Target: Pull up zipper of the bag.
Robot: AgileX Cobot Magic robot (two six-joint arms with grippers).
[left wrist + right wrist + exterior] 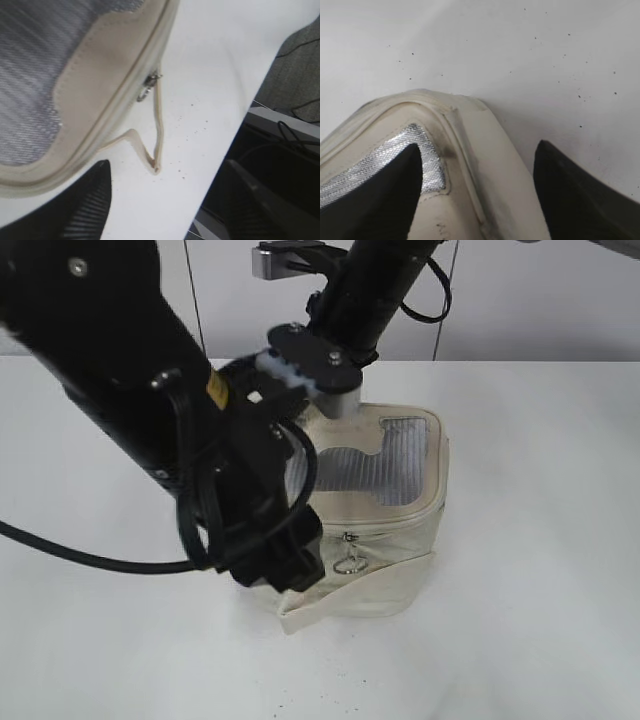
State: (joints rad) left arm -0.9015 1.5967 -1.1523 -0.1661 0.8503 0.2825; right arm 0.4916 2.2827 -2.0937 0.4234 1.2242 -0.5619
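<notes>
A cream fabric bag (410, 530) with a silvery mesh top panel (400, 460) stands on the white table. Its metal zipper pull (350, 561) hangs on the front face; it also shows in the left wrist view (147, 89). My left gripper (165, 200) is open and empty, down at the bag's front left corner (290, 575), to the left of the pull and apart from it. My right gripper (480, 200) is open, its fingers straddling the bag's rear corner rim (470, 130). In the exterior view its fingertips are hidden behind the left arm.
A loose cream flap (350, 602) sticks out along the bag's base, also seen in the left wrist view (156, 150). The table's edge (235, 135) runs close on the right in the left wrist view, with dark floor and cables beyond. Black cable (90, 558) trails left.
</notes>
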